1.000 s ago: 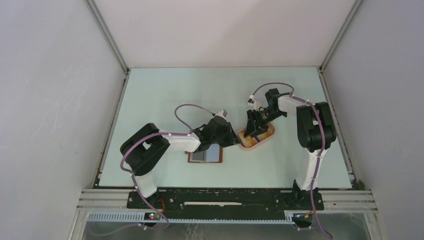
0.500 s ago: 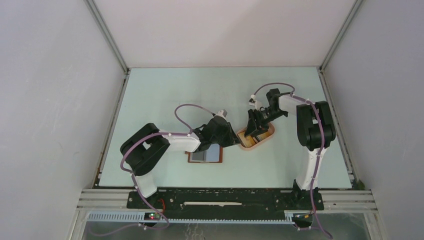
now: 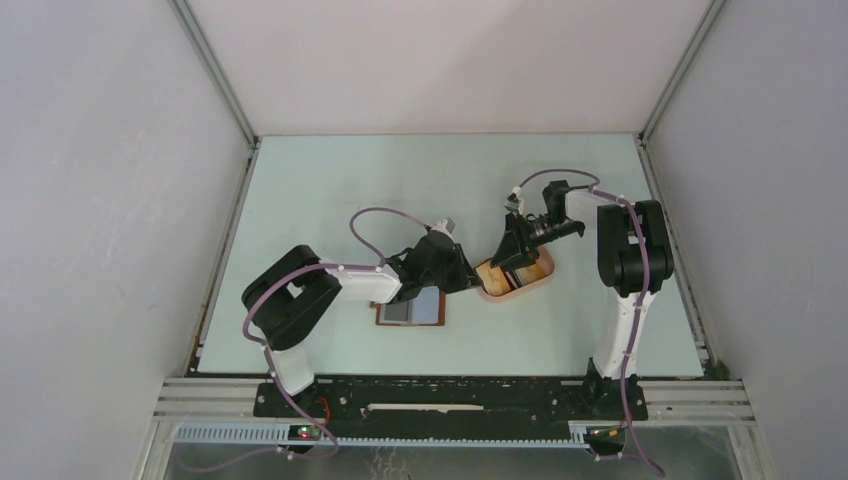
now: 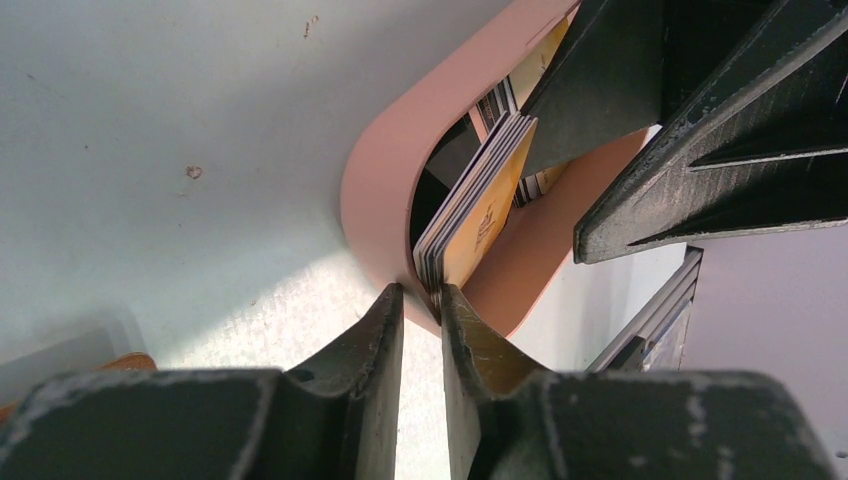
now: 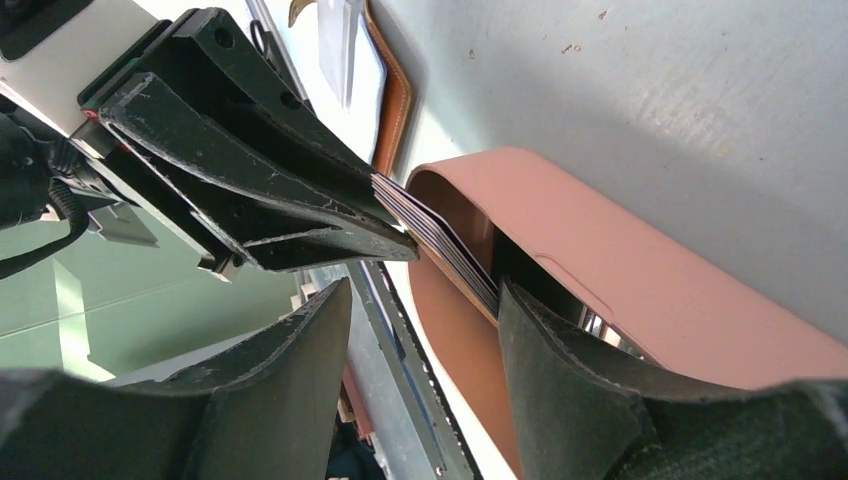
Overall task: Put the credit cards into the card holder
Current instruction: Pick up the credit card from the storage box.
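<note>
Some of the credit cards [image 4: 478, 205] stand as one tan-and-black stack tipped up on edge inside the pink tray [image 4: 380, 190]. Their lower corner is pinched between the nearly closed fingers of the left gripper [image 4: 421, 300] at the tray's rim. The right gripper [image 5: 420, 295] hangs over the tray with its jaws wide apart, holding nothing; one finger lies close to the stack's far end, though I cannot tell whether it touches. The card holder [image 3: 410, 308] lies open and flat on the worktop [image 3: 330, 190] just beside the tray, under the left arm. I judge the task barely begun: no card shows in a pocket, and the whole stack has yet to leave the tray and be slid in. Only the top view shows the holder's spread pockets. Both wrist views show the pinched corner and the separate card edges. The right wrist view shows both grippers meeting at the stack, plus the holder's brown leather edge.
</note>
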Robot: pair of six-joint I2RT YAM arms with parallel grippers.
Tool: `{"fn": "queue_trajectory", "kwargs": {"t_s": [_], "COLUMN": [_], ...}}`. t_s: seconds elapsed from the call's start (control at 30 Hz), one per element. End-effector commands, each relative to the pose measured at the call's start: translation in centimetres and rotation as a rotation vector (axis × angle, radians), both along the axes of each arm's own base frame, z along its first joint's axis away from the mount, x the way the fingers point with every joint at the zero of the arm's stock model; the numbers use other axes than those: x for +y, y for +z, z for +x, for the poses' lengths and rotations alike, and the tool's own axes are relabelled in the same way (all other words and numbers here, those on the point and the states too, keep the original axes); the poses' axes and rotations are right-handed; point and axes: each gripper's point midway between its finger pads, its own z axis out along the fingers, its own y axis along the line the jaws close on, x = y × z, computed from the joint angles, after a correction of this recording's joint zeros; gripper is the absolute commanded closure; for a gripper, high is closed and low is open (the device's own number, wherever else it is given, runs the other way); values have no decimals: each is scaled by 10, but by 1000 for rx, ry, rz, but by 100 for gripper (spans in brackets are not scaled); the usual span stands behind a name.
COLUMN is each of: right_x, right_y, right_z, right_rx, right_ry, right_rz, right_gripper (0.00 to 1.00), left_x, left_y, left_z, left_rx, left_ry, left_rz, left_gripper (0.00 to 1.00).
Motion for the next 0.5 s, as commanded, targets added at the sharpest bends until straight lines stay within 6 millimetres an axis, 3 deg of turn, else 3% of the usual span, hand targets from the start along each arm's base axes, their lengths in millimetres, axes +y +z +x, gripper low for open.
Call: {"fn": "queue_trajectory", "kwargs": {"t_s": [0.0,0.47], "right_x": [6,8], "right_y": [13,9], "right_z": [0,-2], "right_rx": [21,-102], "right_ry": [6,75], "right_rz": [62,-14], "right_gripper": [36,48], "left_x": [-16,-16], "left_y": [20,22], "left_z": [11,15], "left_rx": [-40,-45], "left_ry": [-15,-25], "left_rz": [-46,-55], "left_gripper": [77,78]}}
